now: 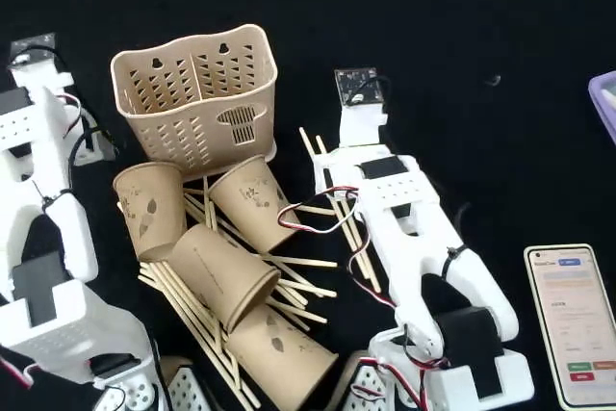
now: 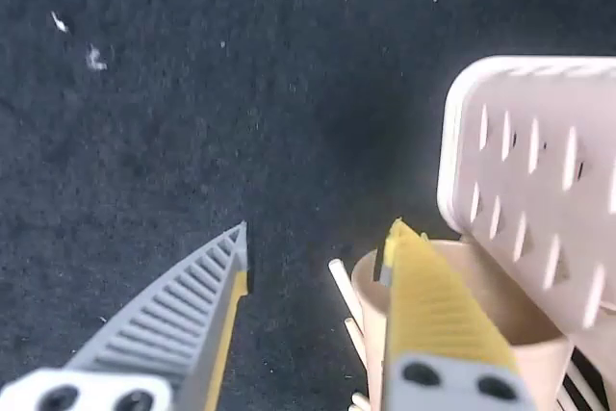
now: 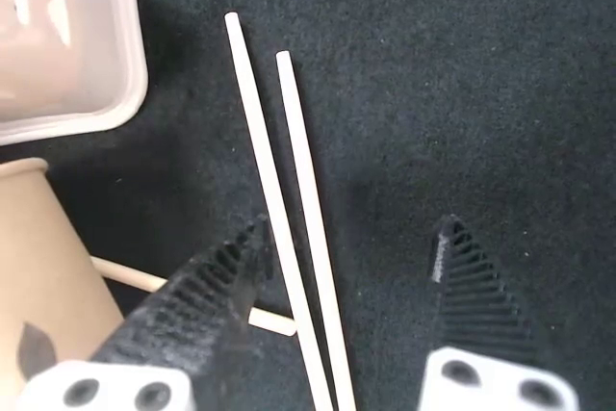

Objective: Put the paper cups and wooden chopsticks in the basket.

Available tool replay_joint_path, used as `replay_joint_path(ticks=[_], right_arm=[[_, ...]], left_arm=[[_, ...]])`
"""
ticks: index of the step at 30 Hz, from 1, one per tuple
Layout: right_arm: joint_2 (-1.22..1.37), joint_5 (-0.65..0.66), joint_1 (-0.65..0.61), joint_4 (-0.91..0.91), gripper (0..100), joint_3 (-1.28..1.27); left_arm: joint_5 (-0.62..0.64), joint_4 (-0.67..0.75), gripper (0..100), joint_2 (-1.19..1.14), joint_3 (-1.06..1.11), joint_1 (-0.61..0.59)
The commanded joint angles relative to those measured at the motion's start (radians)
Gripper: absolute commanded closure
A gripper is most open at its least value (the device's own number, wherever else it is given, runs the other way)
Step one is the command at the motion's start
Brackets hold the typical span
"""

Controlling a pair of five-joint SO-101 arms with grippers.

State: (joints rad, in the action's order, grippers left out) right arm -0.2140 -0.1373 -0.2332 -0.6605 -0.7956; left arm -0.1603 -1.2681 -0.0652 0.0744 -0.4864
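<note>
A beige slotted basket (image 1: 192, 93) stands at the back of the black table. In front of it several brown paper cups lie on their sides, among them one (image 1: 149, 207) by the basket and one (image 1: 223, 274) lower down, over a scatter of wooden chopsticks (image 1: 289, 286). My left gripper (image 2: 318, 238) hangs open over bare cloth, just beside the basket wall (image 2: 539, 209) and a cup rim (image 2: 462, 276). My right gripper (image 3: 354, 233) is open, low over two parallel chopsticks (image 3: 289, 190) that run between its fingers, nearer one finger. A cup (image 3: 38, 257) and the basket corner (image 3: 67, 45) lie to the side.
A phone (image 1: 573, 324) lies at the right front and a purple tray edge (image 1: 604, 103) shows at the far right. The left arm (image 1: 38, 199) stands along the table's left side, the right arm (image 1: 414, 238) right of the cup pile. Open black cloth lies behind and to the right.
</note>
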Motion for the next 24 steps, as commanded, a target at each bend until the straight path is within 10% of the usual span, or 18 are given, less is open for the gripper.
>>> replay_joint_path(ticks=[1,24], right_arm=[[-0.054,0.009,0.025,0.012,72.6,0.005],[-0.054,0.009,0.025,0.012,72.6,0.007]], left_arm=[[-0.020,0.014,77,0.018,0.047,0.008],[-0.213,-0.008,77,0.865,0.668,0.156]])
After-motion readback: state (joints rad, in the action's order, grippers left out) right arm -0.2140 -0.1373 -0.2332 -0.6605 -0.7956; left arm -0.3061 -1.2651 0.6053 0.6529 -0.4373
